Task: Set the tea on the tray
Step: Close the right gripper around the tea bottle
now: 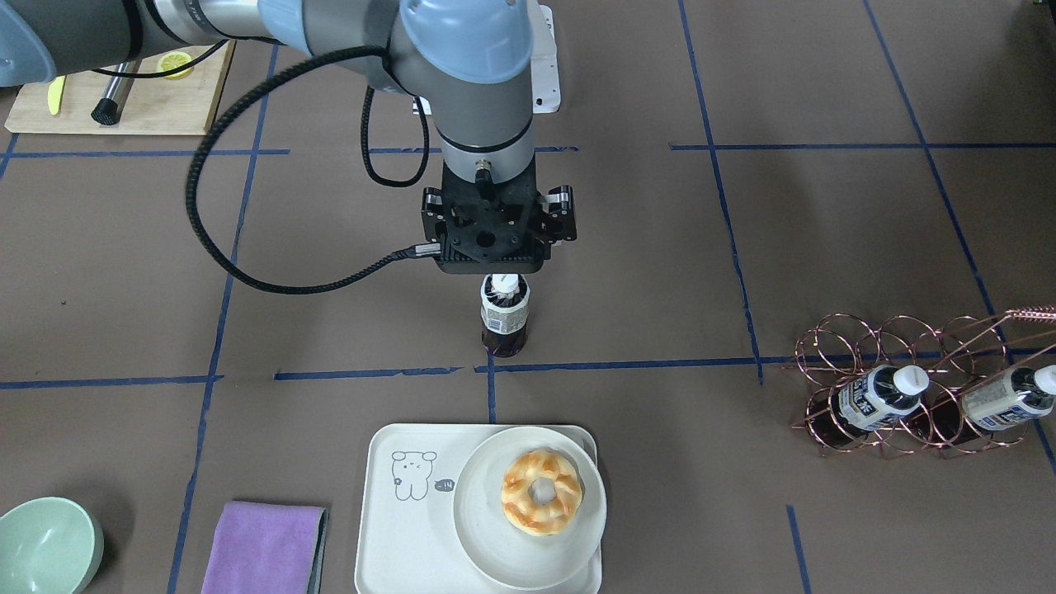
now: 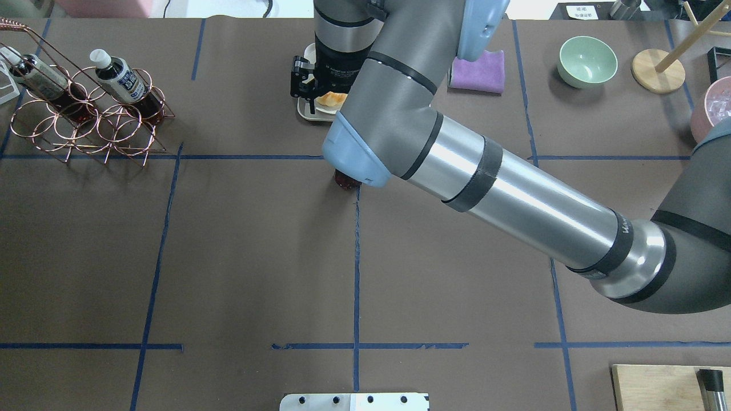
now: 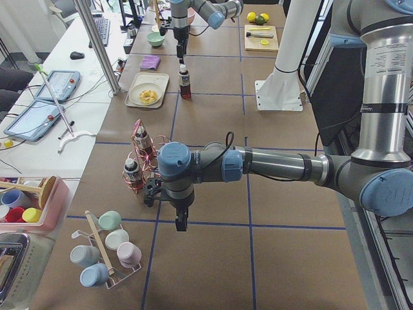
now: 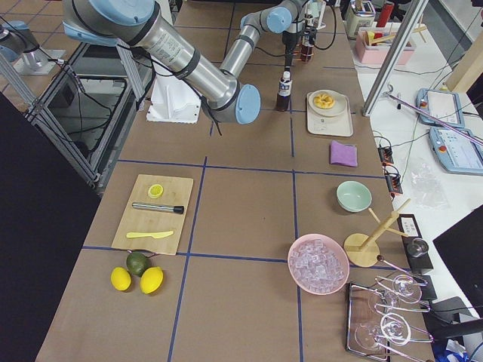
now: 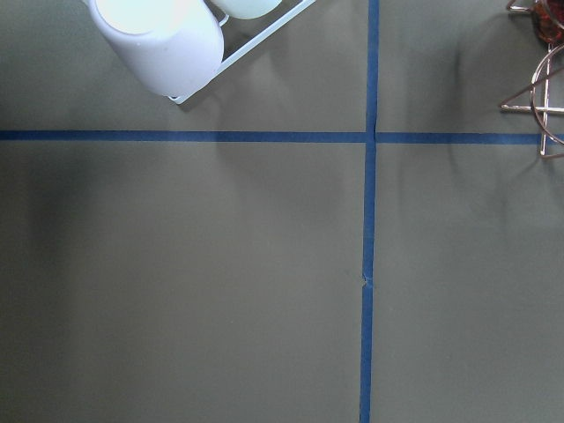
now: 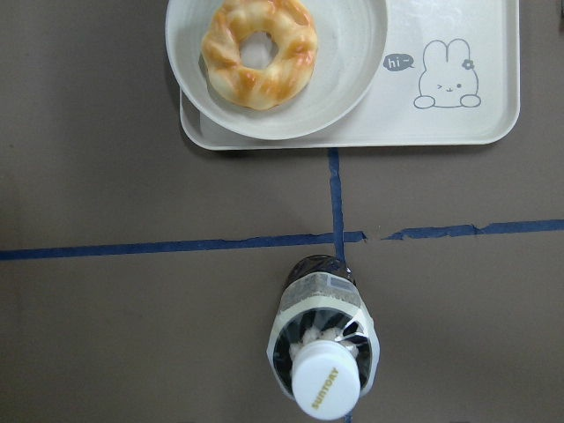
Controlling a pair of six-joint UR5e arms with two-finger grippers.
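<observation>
In the front-facing view the tray [image 1: 388, 536] is bare on its nine-o'clock side. The right gripper [image 1: 493, 264] hovers released and empty just above the tea [image 1: 504, 318], which stands upright on the table at the tray's twelve o'clock. Grasping seems in hand: descend, clasp, carry over.

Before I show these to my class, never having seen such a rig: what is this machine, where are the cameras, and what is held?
These are two robot arms at a taped table. One camera faces the robot, one looks over its shoulders, two watch from the table's ends, one rides on each wrist. The right gripper hangs above the tea, upright on the table, short of the tray; it does not seem to grip it. On the tray is a plate with a doughnut. Two more bottles sit in a wire rack, and the left gripper hovers near it, seemingly empty.
</observation>
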